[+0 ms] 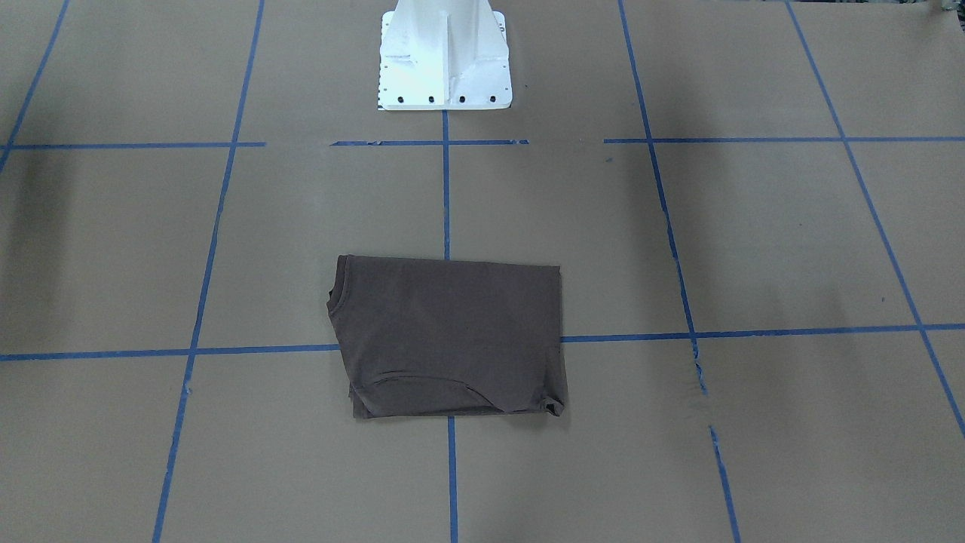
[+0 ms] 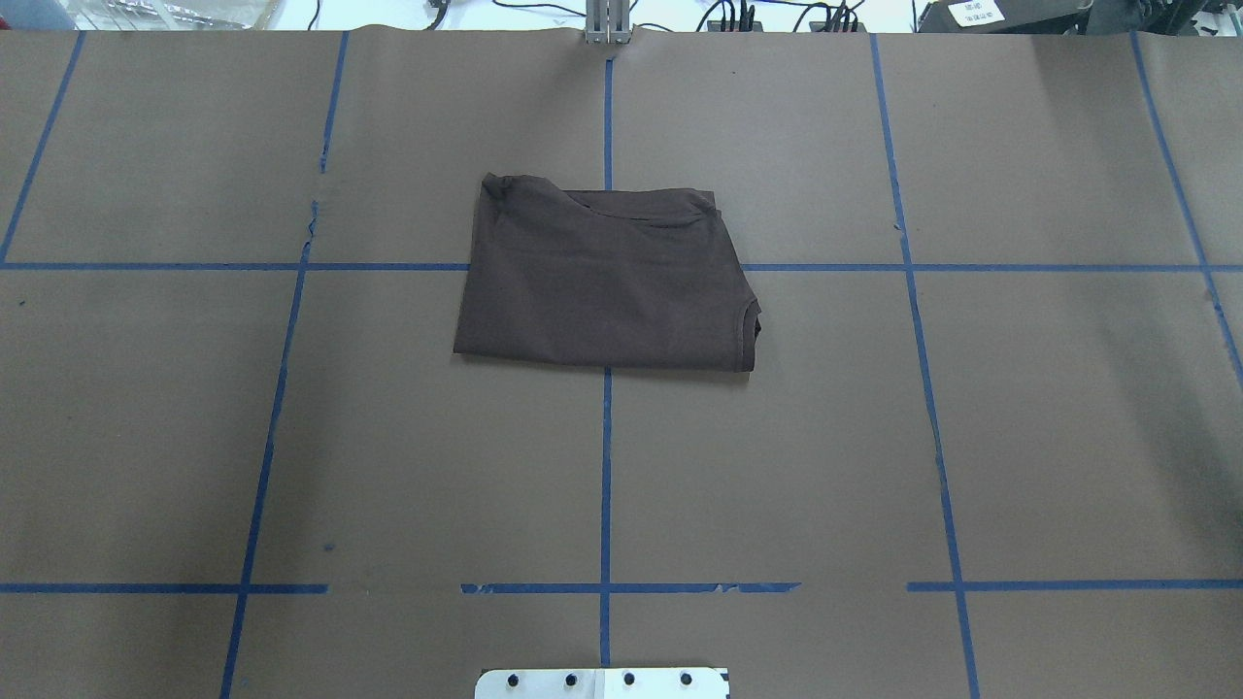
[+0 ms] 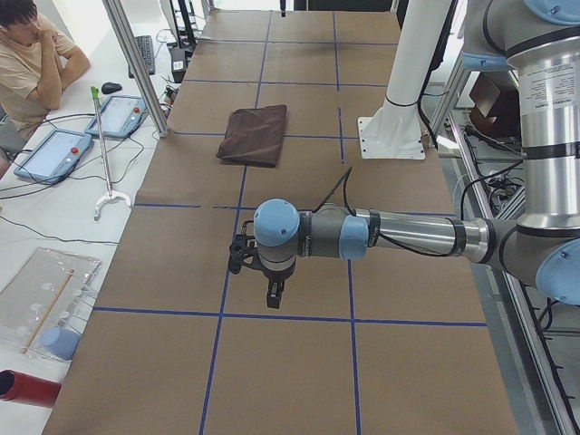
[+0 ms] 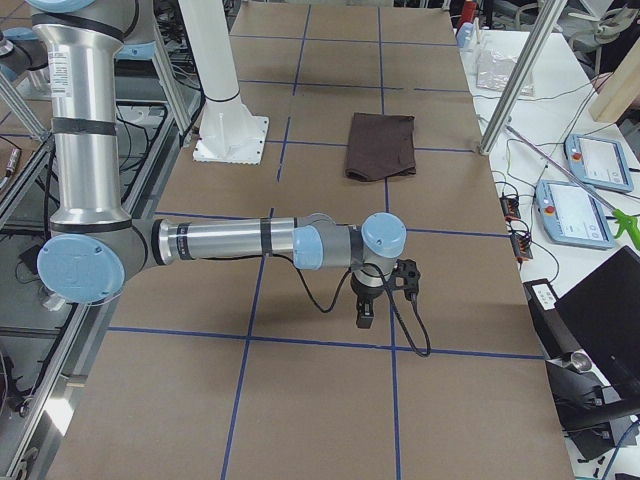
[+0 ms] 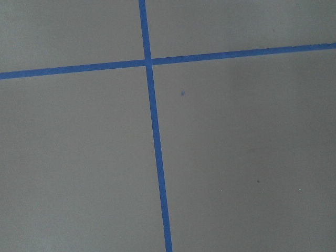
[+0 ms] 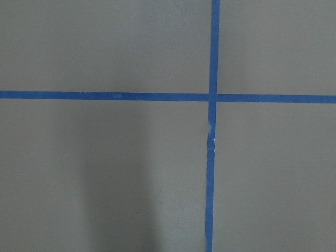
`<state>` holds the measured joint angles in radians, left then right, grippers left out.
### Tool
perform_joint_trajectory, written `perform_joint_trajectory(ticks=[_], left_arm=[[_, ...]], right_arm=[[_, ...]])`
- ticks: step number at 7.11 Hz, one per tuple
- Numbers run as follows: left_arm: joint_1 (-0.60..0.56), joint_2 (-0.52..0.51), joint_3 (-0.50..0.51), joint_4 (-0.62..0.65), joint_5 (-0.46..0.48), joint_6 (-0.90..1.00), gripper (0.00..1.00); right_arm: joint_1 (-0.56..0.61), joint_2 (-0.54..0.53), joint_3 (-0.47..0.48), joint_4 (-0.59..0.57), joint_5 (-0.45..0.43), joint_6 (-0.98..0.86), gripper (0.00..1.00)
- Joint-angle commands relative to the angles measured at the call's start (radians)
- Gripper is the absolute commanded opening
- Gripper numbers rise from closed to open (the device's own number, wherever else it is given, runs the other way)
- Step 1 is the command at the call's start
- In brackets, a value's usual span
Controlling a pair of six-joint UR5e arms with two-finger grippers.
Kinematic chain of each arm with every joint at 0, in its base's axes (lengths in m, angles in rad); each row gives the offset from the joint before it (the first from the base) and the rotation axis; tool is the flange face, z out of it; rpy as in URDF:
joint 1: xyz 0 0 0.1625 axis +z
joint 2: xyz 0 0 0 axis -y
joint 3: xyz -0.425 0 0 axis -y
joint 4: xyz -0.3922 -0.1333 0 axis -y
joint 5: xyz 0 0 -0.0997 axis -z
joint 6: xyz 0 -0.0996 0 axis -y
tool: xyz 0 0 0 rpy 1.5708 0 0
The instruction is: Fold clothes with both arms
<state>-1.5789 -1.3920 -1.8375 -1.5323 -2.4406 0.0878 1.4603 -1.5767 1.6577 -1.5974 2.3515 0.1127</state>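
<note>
The dark brown T-shirt lies folded into a flat rectangle at the table's middle, collar at one side edge; it also shows in the overhead view and both side views. Both arms are far from it. My left gripper hangs fingers-down over bare table at my left end, seen only from the side. My right gripper hangs over bare table at my right end, also seen only from the side. I cannot tell whether either is open or shut. Both wrist views show only brown paper and blue tape.
The white base block stands at the table's robot side. Blue tape lines grid the brown paper. An operator sits beyond the far edge beside tablets and a grabber stick.
</note>
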Motion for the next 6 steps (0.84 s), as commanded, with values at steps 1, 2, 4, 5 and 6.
perform_joint_trajectory(ticks=[1,2,4,5,6], left_arm=[[0.000,-0.004,0.010,-0.005,0.000,0.003,1.00],[0.000,-0.004,-0.002,-0.002,0.000,0.004,1.00],[0.000,-0.005,-0.003,-0.003,-0.002,0.003,1.00],[0.000,-0.031,-0.002,0.001,0.003,0.001,1.00],[0.000,-0.038,-0.006,0.001,0.000,0.003,1.00]], right_arm=[[0.000,-0.002,-0.004,0.001,0.015,0.004,1.00],[0.000,0.000,-0.016,0.002,0.014,0.004,1.00],[0.000,0.000,-0.015,0.004,0.015,0.001,1.00],[0.000,0.000,-0.012,0.004,0.015,-0.001,1.00],[0.000,0.000,-0.013,0.004,0.014,-0.001,1.00]])
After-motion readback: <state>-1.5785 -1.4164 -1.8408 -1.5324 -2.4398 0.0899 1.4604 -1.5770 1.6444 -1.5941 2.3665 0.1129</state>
